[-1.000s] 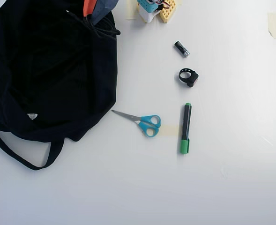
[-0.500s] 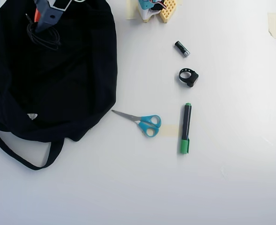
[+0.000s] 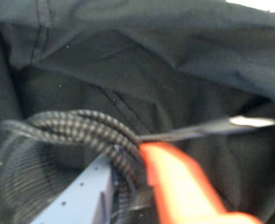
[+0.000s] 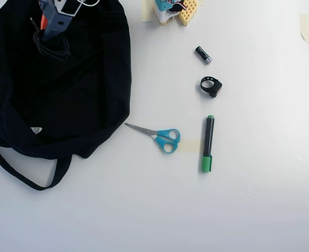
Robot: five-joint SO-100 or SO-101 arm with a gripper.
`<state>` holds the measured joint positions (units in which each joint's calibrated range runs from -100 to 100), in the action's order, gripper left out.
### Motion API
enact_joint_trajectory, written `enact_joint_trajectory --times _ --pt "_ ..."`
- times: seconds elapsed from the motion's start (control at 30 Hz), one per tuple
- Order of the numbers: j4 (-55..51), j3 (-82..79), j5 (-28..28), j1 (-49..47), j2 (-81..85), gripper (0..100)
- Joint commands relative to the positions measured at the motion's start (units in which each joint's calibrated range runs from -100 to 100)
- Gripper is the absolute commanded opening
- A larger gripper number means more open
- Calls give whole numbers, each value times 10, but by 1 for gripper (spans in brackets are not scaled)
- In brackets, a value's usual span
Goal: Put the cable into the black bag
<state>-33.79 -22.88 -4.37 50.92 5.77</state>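
Black fabric fills the wrist view: the black bag (image 3: 174, 60) lies in folds all around, close behind the gripper (image 3: 137, 154). Its orange finger (image 3: 174, 182) and pale blue-grey finger (image 3: 86, 191) are pinched on the cable (image 3: 76, 123), whose braided loops bulge out to the left of the jaws while the loose plug-tipped end juts right against the cloth. The picture is blurred, so finer detail cannot be made out.

Seen from overhead, the gripper (image 4: 48, 32) hangs over the upper left of the black bag (image 4: 81, 94), with the cable (image 4: 50, 47) dangling from it as a small coil over the dark fabric. Well apart to the right on the white table (image 4: 259, 199) lie blue-handled scissors (image 4: 162, 136), a green marker (image 4: 208, 144), a black ring-shaped strap (image 4: 211, 86) and a short black cylinder (image 4: 203, 54); none of them stand in the arm's way.

Compared with half a second ago, the coil sits slightly lower and further right over the bag; the loose things have not shifted.
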Motion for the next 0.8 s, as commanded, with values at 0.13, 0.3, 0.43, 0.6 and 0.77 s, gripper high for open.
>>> enact_joint_trajectory --times 0.13,0.3,0.43,0.6,0.77 --pt "4 14 -2 -1 5 29" --pt "4 14 -2 -5 6 29" --pt "4 14 -2 -6 6 27" --pt "-2 13 -2 -23 16 4" --pt "-124 34 -3 -106 64 2"
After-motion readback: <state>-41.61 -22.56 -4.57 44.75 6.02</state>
